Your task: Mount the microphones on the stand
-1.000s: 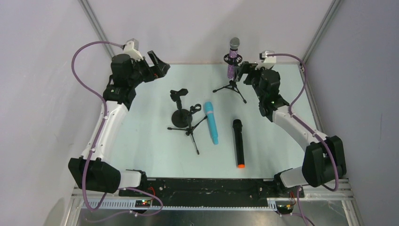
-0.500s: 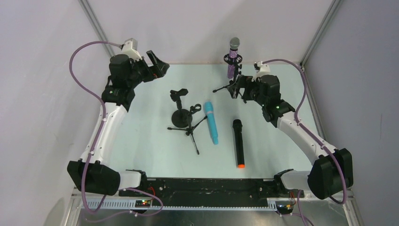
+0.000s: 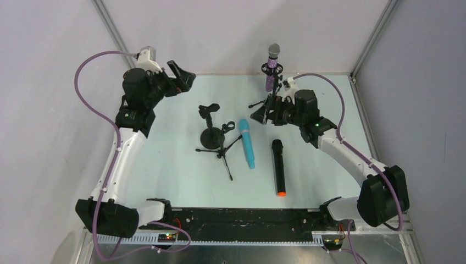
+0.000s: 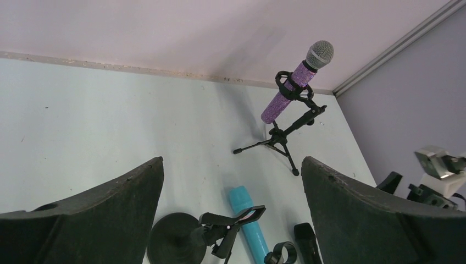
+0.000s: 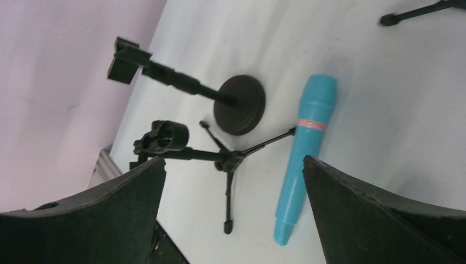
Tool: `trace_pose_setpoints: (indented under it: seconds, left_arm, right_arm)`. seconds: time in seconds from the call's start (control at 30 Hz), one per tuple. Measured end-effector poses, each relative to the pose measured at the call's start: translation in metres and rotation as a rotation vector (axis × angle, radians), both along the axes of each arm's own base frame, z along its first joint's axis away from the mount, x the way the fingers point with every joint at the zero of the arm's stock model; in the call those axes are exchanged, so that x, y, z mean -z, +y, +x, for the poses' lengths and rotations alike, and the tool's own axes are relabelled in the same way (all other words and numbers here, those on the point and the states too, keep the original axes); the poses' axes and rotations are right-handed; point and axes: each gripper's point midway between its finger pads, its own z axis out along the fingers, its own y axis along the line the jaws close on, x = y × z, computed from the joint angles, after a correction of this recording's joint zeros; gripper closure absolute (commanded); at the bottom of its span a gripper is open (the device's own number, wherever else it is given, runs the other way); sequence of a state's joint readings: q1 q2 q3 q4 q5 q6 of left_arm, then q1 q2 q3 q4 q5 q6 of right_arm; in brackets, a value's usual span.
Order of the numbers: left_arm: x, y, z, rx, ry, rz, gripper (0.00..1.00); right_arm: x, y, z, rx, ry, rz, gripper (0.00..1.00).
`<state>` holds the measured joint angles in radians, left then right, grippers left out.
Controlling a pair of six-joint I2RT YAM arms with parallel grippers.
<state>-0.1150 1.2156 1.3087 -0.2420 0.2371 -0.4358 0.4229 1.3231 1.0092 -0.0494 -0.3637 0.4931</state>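
The purple glittery microphone (image 3: 272, 67) with a silver head stands clipped in a black tripod stand (image 4: 280, 137) at the back; it also shows in the left wrist view (image 4: 290, 91). The light-blue microphone (image 3: 247, 143) lies flat mid-table, also in the right wrist view (image 5: 305, 154). The black microphone with an orange end (image 3: 279, 166) lies to its right. A round-base clip stand (image 3: 210, 129) stands upright. A second tripod stand (image 3: 222, 149) stands upright beside the blue microphone. My left gripper (image 3: 184, 77) is open and empty at the back left. My right gripper (image 3: 262, 113) is open and empty, in front of the purple microphone's stand.
The table is walled at the back and both sides, with metal corner posts (image 3: 112, 33). The upright tripod's ring holder (image 5: 165, 137) and legs spread left of the blue microphone. Both arm bases sit at the near edge (image 3: 236, 217).
My right arm has swung left and lowered, from beside the purple microphone to in front of its tripod. My left arm has shifted only slightly. No object has moved.
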Motion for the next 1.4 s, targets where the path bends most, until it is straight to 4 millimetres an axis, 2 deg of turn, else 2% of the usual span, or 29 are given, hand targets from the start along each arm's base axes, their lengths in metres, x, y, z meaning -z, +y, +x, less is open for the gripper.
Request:
trace_pose_setpoints:
  seconds: [0.23,0.47,0.8,1.17,1.33,1.4]
  left_arm:
    - [-0.004,0.002,-0.011,-0.005,-0.065,-0.007,0.02]
    - [-0.022,0.004,-0.017,-0.016,-0.143,-0.015,0.02]
    - [-0.027,0.006,-0.017,-0.024,-0.162,-0.017,0.02]
    - [-0.028,0.006,-0.016,-0.027,-0.164,-0.016,0.02]
    - [-0.028,0.007,-0.016,-0.031,-0.165,-0.015,0.02]
    - [-0.028,0.007,-0.016,-0.032,-0.166,-0.014,0.02]
  right_arm:
    - [0.014,0.042,-0.019,-0.154,0.108,0.095,0.01]
    - [0.019,0.078,-0.031,-0.273,0.192,0.21,0.0]
    - [0.031,0.112,-0.036,-0.391,0.344,0.374,0.03]
    - [0.04,0.127,-0.036,-0.478,0.463,0.509,0.24]
    - [0.041,0.132,-0.034,-0.499,0.496,0.53,0.4]
    - [0.04,0.133,-0.033,-0.506,0.497,0.536,0.42]
